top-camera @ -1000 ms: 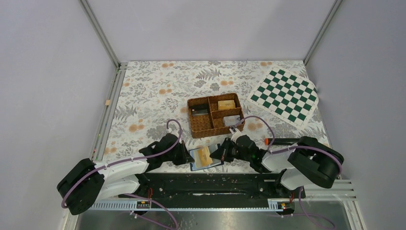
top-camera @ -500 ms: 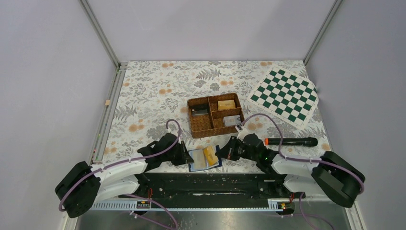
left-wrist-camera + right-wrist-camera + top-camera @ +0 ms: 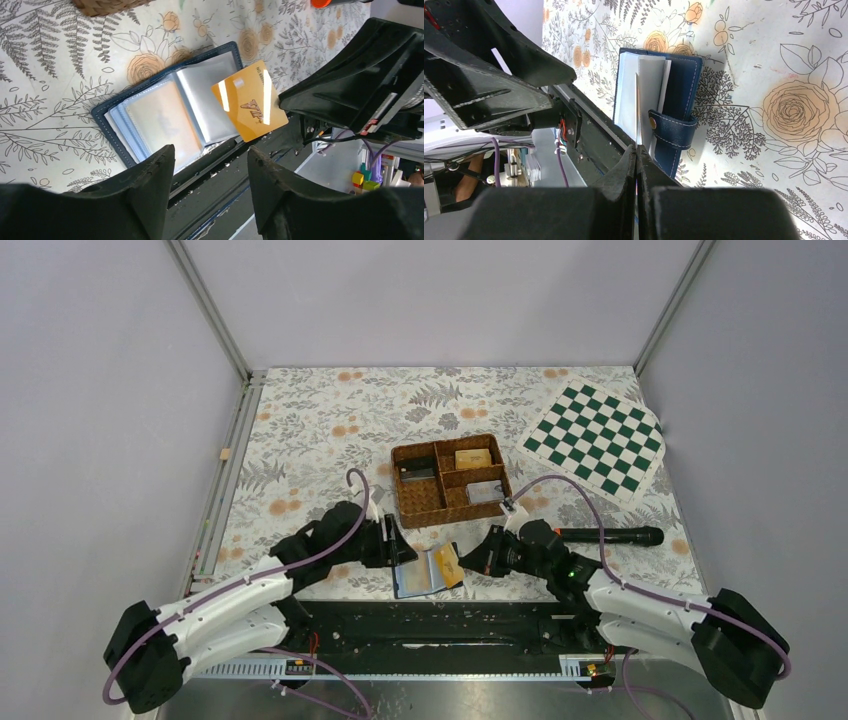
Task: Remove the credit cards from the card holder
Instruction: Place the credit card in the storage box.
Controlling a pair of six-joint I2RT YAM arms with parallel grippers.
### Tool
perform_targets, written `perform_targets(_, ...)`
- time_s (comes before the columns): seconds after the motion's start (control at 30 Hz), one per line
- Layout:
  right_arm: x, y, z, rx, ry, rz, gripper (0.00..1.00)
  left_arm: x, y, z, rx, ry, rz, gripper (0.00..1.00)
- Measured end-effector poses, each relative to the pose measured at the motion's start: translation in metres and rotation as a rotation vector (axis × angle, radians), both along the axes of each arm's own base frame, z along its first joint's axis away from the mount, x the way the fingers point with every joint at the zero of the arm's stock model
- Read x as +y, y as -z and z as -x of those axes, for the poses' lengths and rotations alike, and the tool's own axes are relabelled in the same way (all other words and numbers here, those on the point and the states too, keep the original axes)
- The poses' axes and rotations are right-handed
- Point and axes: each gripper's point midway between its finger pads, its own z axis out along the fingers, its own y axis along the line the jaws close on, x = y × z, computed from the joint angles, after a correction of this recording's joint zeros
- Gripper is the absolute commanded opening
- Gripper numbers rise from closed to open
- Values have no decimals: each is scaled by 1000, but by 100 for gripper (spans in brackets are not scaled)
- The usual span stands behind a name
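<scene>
My right claw [image 3: 636, 150] is pressed together on one long edge of a gold card [image 3: 250, 107], holding it tilted just above the tabletop [image 3: 320, 430]. The card's far corner overlaps a clear sleeve, so I cannot tell whether it is fully out. My left claw [image 3: 210, 155] is spread, with nothing between its fingers, and hovers over the far-left part of the card holder [image 3: 165, 107].

The card holder lies open and flat between my two claws, at the near edge of the tabletop. Its navy cover faces down and its pale sleeves face up. Its long axis runs from one claw to the other, and its snap tab [image 3: 671, 132] points toward my right claw.

The tabletop has a grey and orange floral print. Beyond both claws sits a wicker tray [image 3: 445, 514]. Far off to my right lies a green chequered board [image 3: 595, 440]. Pale grey walls [image 3: 430, 300] close the space in.
</scene>
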Motion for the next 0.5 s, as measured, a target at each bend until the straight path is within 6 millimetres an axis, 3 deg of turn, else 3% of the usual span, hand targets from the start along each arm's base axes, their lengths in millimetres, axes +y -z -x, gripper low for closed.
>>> perform_targets(0.23,0,-9,2,-13,-11,-24,0,-6,-24,-7,-75,53,-1,58)
perform_targets(0.5,3,-16,9,-10,-52,-48,0,-13,-18,-1,-27,147,-1,57)
